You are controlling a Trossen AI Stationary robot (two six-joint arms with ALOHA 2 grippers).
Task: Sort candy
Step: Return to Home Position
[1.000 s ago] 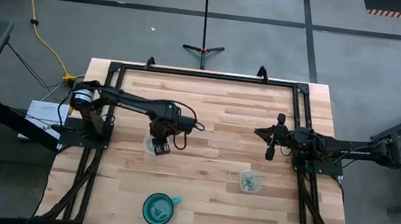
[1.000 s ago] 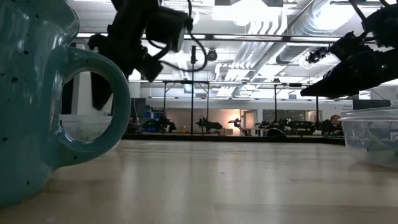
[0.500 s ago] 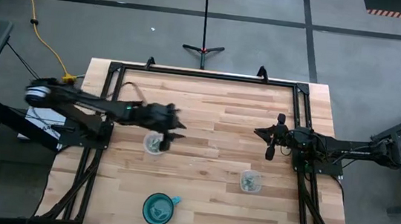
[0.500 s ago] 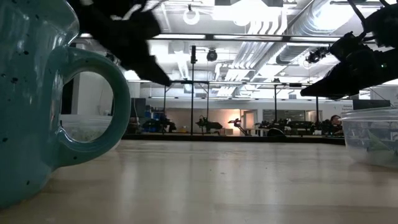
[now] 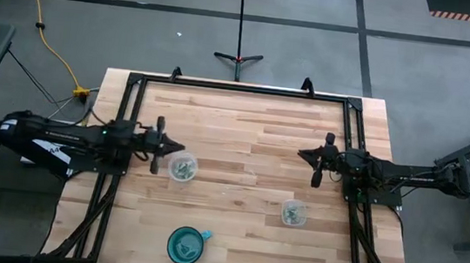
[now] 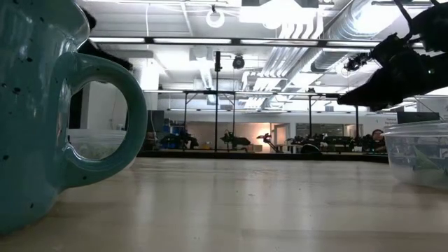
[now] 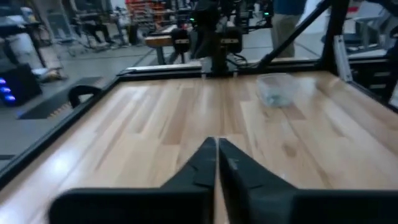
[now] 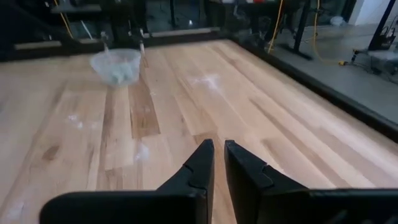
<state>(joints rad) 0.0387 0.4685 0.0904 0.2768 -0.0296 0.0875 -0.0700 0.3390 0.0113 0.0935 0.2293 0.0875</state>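
Observation:
Pale green and silvery candy lies in two small clear cups. The left cup [image 5: 182,168] [image 8: 116,65] stands on its base just right of my left gripper [image 5: 159,146] [image 7: 217,157], which is shut, empty and level, pointing toward the table's right. The right cup [image 5: 294,212] [image 7: 277,89] [image 6: 420,150] stands nearer the near edge, below my right gripper [image 5: 317,168] [image 8: 217,157]. That gripper is shut, empty, and points toward the table's left. A few more pale pieces show inside the teal mug [image 5: 186,245].
The teal mug [image 6: 42,105] stands near the near edge, left of centre, and fills the low view's left side. A black frame [image 5: 239,88] runs round the tabletop. Bare wood lies between the two cups and across the far half of the table.
My left arm has raised its gripper beside the left cup. It has turned from pointing down to lying level. The cup it covered now shows in full and has stayed in place. My right arm has kept still.

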